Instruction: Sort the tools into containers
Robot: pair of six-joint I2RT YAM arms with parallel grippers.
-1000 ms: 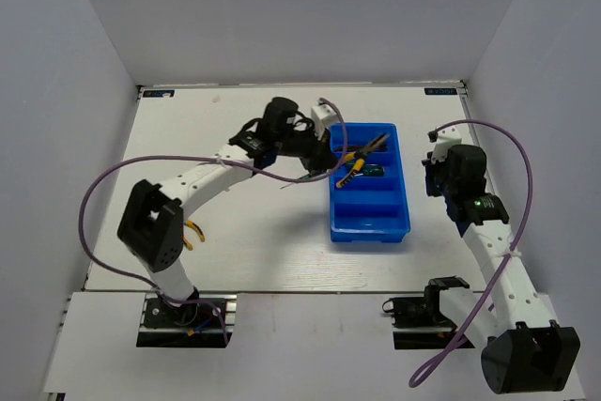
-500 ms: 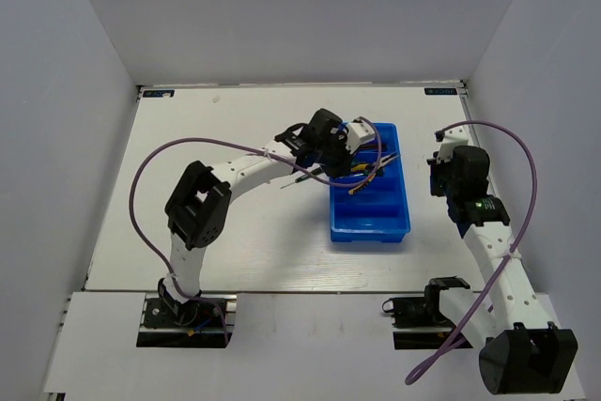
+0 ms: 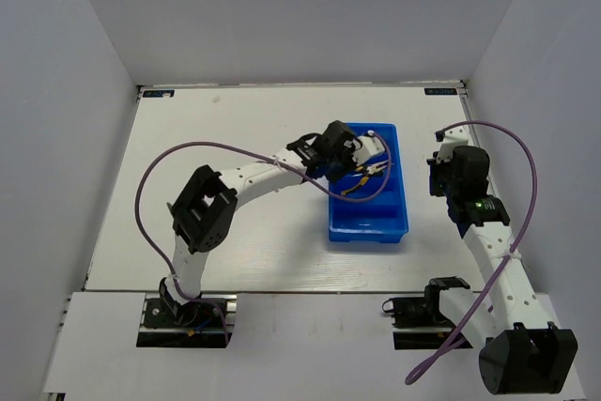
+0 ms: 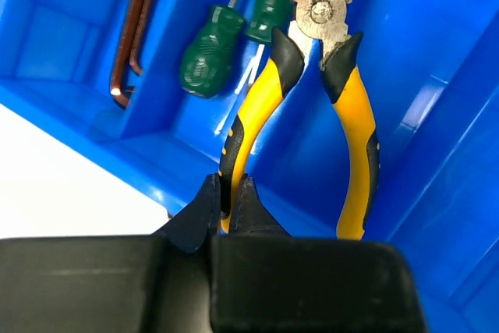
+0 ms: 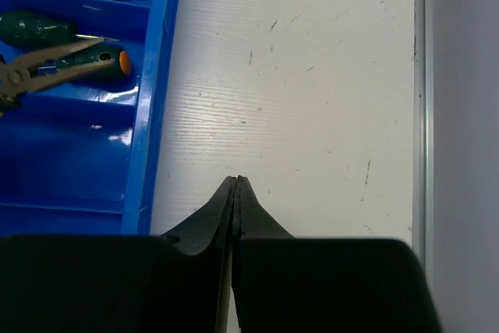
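Note:
My left gripper (image 4: 226,193) is shut on one handle of the yellow-handled pliers (image 4: 343,115) and holds them over the blue tray (image 3: 371,223), their steel nose pointing away. In the top view the left gripper (image 3: 346,168) sits above the tray's left rim with the pliers (image 3: 368,176) across a middle compartment. Two green-handled screwdrivers (image 4: 214,48) lie in the compartment beside them, and dark hex keys (image 4: 132,29) lie in the one beyond. My right gripper (image 5: 237,185) is shut and empty over bare table right of the tray (image 5: 152,115). The slim dark-green tool is hard to tell apart.
The right arm (image 3: 470,194) stands just right of the tray. The left arm's purple cable (image 3: 235,149) loops over the table to the left. White walls close in the table on three sides.
My left gripper has lowered the pliers over the tray's compartments. The right arm has not moved.

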